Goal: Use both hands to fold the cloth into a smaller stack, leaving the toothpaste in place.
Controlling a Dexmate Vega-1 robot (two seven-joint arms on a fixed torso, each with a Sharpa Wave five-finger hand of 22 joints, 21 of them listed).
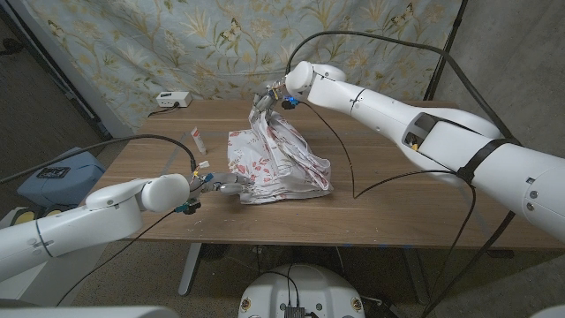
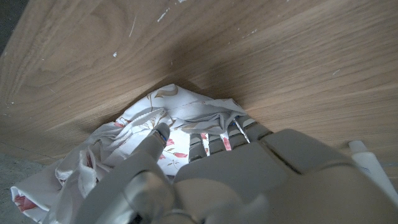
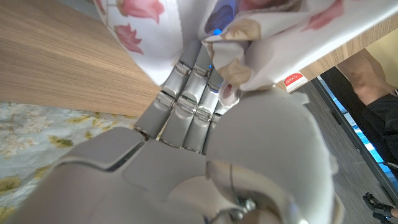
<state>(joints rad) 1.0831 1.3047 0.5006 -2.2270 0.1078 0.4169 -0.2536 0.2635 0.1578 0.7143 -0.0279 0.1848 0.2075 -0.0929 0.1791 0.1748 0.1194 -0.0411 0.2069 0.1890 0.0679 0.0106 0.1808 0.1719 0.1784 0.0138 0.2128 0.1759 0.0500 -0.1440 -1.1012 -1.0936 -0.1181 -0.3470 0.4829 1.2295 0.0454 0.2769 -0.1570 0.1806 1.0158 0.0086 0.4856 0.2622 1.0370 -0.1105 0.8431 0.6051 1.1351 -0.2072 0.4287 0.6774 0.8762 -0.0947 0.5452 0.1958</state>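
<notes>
A white cloth with red flowers lies bunched at the middle of the wooden table. My right hand grips its far corner and holds it lifted above the table; cloth is wrapped in the curled fingers. My left hand is at the cloth's near left edge. Its fingers reach in under the cloth and the thumb lies on top, pinching the fabric. The toothpaste, a small white tube, lies left of the cloth, apart from it, and its end is beside my left hand.
A white box with a cable sits at the table's back left corner. A black cable from my right arm hangs down to the table right of the cloth. A blue bag stands on the floor to the left.
</notes>
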